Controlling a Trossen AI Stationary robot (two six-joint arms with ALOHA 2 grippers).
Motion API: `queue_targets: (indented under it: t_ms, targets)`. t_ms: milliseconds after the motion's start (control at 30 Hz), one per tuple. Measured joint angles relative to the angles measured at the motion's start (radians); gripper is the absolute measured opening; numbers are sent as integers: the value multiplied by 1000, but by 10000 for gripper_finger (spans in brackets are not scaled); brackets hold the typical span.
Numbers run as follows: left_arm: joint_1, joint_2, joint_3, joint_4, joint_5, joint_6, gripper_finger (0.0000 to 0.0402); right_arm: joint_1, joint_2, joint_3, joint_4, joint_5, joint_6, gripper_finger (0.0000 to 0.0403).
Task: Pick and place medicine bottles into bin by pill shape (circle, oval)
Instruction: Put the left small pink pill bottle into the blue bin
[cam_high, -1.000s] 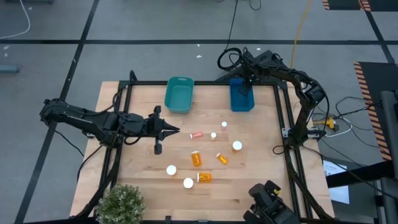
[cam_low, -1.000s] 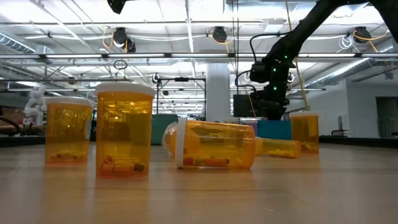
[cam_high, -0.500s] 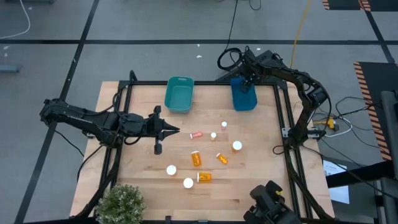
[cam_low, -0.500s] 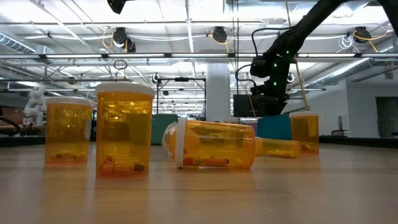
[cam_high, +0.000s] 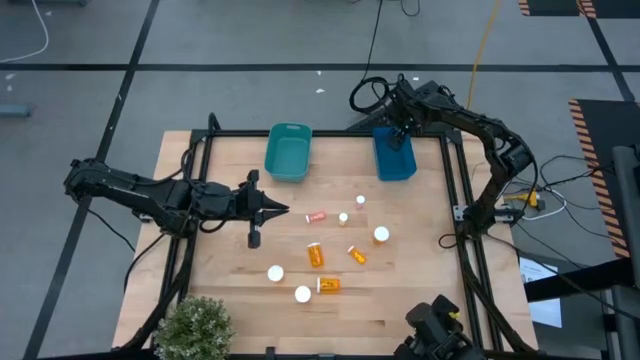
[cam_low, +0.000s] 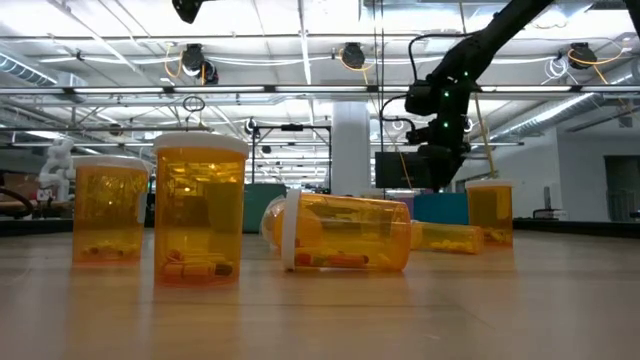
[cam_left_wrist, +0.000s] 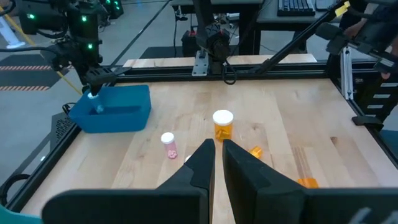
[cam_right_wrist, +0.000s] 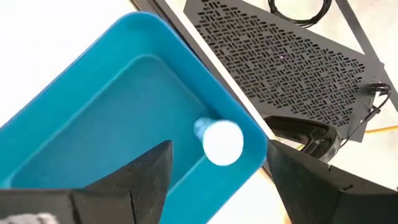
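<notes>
pill shapes inside some of the medicine bottles (cam_high: 316, 255) on the table (cam_high: 420, 290) are elongated.

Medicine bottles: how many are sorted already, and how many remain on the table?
Done: one white-capped bottle lies in the blue bin. In hand: nothing; the right gripper hovers open over that bin. Left: nine bottles on the table; the teal bin is empty; the left gripper waits, shut.

Nine medicine bottles (cam_high: 316, 254) lie on the tabletop (cam_high: 228, 282) — one more inside the blue bin (cam_high: 394, 160); two bins — blue and teal bin (cam_high: 287, 153).
</notes>
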Motion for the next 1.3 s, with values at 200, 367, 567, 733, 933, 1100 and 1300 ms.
queue_targets:
  t_ms: [200,367,567,733,933,1100,1300]
  targets:
    - [0,0,0,0,4,0,35,28,-86,0,-4,-1,37,256]
    - [0,0,0,0,4,0,35,104,-184,0,-54,-3,57,256]
    - [0,0,0,0,4,0,35,249,-293,-30,-90,-25,84,246]
    - [0,0,0,-1,4,-1,35,387,-380,-91,-87,-27,149,239]
    - [0,0,0,-2,3,-4,35,558,-439,-162,-54,-12,234,242]
    - [0,0,0,-8,3,-4,35,684,-434,-197,-19,56,276,244]
    - [0,0,0,-8,-2,-4,35,772,-387,-212,51,55,250,244]
